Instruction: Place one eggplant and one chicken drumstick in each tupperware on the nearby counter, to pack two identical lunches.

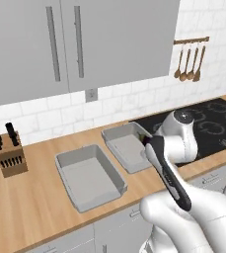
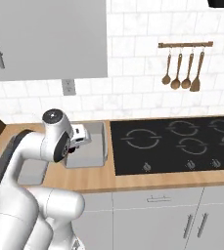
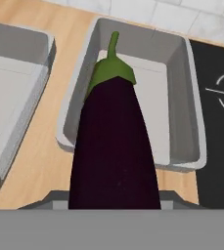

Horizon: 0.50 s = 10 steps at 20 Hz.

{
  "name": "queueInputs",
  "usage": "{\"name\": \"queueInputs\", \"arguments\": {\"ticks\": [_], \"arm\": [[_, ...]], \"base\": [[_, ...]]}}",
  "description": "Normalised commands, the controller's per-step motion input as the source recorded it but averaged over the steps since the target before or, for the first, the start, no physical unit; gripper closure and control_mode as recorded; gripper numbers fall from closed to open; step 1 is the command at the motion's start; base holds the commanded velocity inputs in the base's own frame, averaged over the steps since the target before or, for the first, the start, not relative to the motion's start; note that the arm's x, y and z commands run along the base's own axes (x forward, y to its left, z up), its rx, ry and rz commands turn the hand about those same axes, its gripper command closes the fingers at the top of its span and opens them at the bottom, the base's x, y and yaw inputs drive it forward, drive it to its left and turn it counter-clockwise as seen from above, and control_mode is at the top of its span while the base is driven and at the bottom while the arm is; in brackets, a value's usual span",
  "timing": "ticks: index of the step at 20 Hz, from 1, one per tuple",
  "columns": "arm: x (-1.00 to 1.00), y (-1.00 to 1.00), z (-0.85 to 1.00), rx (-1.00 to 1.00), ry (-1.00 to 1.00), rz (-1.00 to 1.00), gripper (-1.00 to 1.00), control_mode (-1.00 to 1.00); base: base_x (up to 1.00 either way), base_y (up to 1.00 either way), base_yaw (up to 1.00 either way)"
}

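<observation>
**Ana:** Wooden counter (image 1: 35,197) under grey wall cabinets (image 1: 85,39), white tile behind; a knife block (image 1: 8,155) stands at the far left and a black cooktop (image 2: 177,141) takes up the right end; what is the arm busy with?

**Ben:** It carries the eggplant (image 3: 114,146); in the hand view the purple body runs up from the bottom edge, green cap and stem pointing away from the camera; the gripper (image 2: 74,144) hangs over the tupperware nearest the cooktop (image 3: 182,97), so I judge this to be the drop-off step for that container.

**Ana:** Are the jaws closed on it?

**Ben:** The finger tips are hidden behind the fruit, yet it hangs in mid-air straight out of the hand, so the claw must be clamped with its fingers wide apart around its lower body; nothing else supports it.

**Ana:** Why held lengthwise like that?

**Ben:** My guess: gripped near the thick end, the long axis lines up with the container's length, so it can lie flat inside without catching the rim.

**Ana:** And the other tupperware (image 1: 87,175)?

**Ben:** It sits just beside the first, further from the cooktop, apart from it; as far as the left base view shows, it has nothing in it; the first one's floor also looks bare where I can see it.

**Ana:** So the packing has barely begun?

**Ben:** That is my reading; I see no drumstick on this stretch of counter; the risk now is releasing too high and letting the eggplant roll against the wall.
</observation>
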Motion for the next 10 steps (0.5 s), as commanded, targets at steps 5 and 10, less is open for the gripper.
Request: {"name": "queueInputs", "arguments": {"ticks": [5, 10], "arm": [[1.0, -0.07, -0.17, 0.0, 0.17, 0.0, 1.0, -1.0], [1.0, 0.01, -0.17, 0.0, 0.19, -0.01, 1.0, -1.0]], "base": [[0.0, 0.0, 0.0], [0.0, 0.0, 0.0]]}}
